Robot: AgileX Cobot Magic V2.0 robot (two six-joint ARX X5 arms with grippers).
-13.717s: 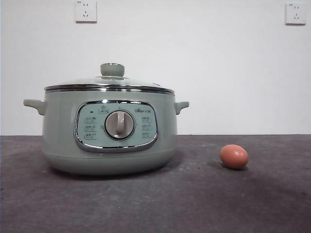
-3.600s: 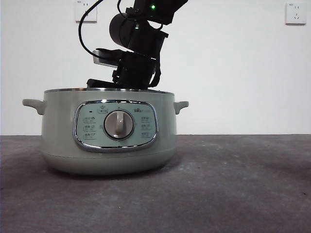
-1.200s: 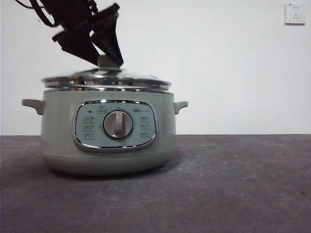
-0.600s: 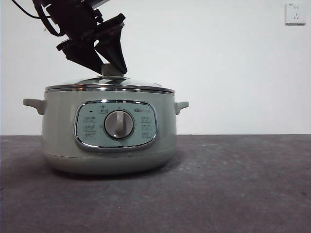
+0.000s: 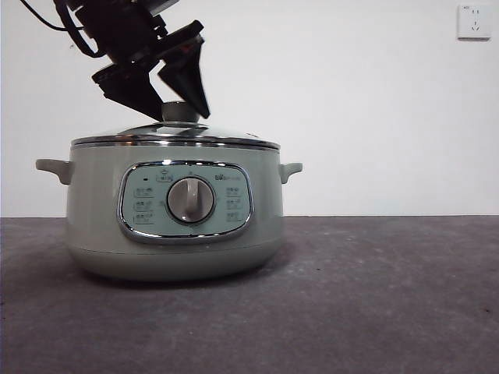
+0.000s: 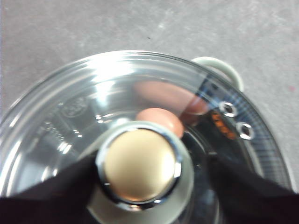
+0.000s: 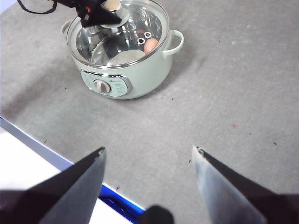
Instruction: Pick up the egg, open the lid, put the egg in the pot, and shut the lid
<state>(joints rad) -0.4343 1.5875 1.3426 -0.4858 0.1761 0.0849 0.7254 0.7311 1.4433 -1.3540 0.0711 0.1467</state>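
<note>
Lid sits flat on the pot | egg inside (seen through glass) | left gripper fingers spread beside the knob, not squeezing | right gripper wide open, empty, far off.

The left gripper consisted of two matte black, wedge-shaped jaws tapering to points, mounted on a black angular body with a thin black cable at its rear. The right gripper had identical black tapered jaws
</note>
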